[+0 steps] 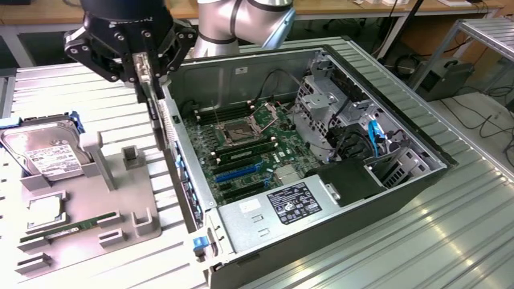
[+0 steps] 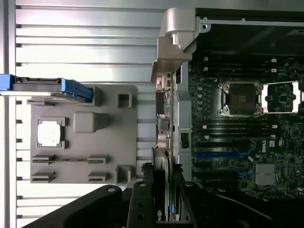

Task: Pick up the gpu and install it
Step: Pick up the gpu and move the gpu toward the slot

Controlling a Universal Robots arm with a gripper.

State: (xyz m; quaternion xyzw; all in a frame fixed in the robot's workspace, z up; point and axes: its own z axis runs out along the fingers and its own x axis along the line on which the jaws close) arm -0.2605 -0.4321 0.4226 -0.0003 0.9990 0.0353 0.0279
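I see a robotics lab or workshop: a ribbed aluminium desk (image 1: 449, 241) carries an opened computer case (image 1: 233, 78) and a grey parts fixture (image 1: 120, 192). Wooden workbenches (image 1: 40, 12) run along the frame's top, and cables (image 1: 482, 120) trail over the floor at right.

Matt gpu (image 1: 155, 111), shiny ribbed metal table (image 1: 449, 241)

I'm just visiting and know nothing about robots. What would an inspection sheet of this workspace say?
Surface: ribbed silver metal table carrying an open grey computer case lying on its side.
Job's things: thin flat dark gpu with pale metal bracket, hanging edge-on by the case's wall, not in a slot.
Clutter: grey moulded tray with boxy silver hard drive, square processor chip, narrow green memory stick.
Grippers: black gripper shut on the gpu.
Cables: blue cable inside the case; black cables on the floor.
Surroundings: wooden bench behind; dark box on the floor.
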